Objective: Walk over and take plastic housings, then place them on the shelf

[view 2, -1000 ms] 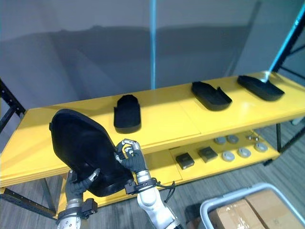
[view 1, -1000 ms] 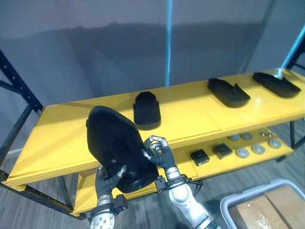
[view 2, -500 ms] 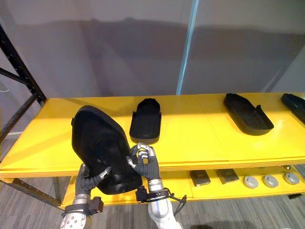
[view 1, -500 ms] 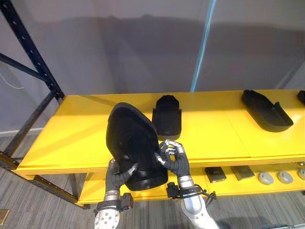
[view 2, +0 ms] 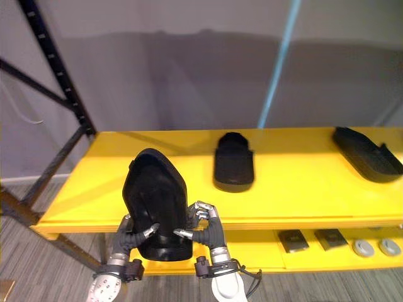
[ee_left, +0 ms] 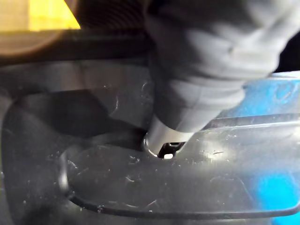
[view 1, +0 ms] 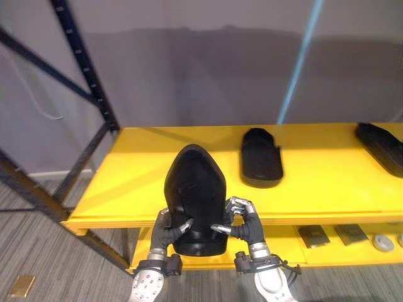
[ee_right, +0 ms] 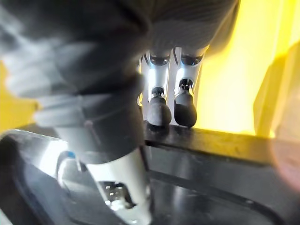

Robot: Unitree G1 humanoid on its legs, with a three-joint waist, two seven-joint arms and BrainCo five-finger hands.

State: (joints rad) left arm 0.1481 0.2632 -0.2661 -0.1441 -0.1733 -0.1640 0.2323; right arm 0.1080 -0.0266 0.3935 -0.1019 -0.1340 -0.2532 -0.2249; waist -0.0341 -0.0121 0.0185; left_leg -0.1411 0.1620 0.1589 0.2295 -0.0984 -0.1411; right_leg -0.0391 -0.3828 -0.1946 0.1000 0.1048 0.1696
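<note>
Likely placing step; grips housing (view 1: pixel 195 189) upright by lower end, left hand (view 1: pixel 165 234) and right hand (view 1: pixel 249 226) both curled round it, at front edge of shelf (view 1: pixel 135 167); next probably needs lifting forward, laying down beside other housing (view 1: pixel 261 157).

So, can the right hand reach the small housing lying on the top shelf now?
Probably not: the right hand and left hand are both curled on the big housing, held upright before the shelf. The small housing lies farther back, apart.
</note>
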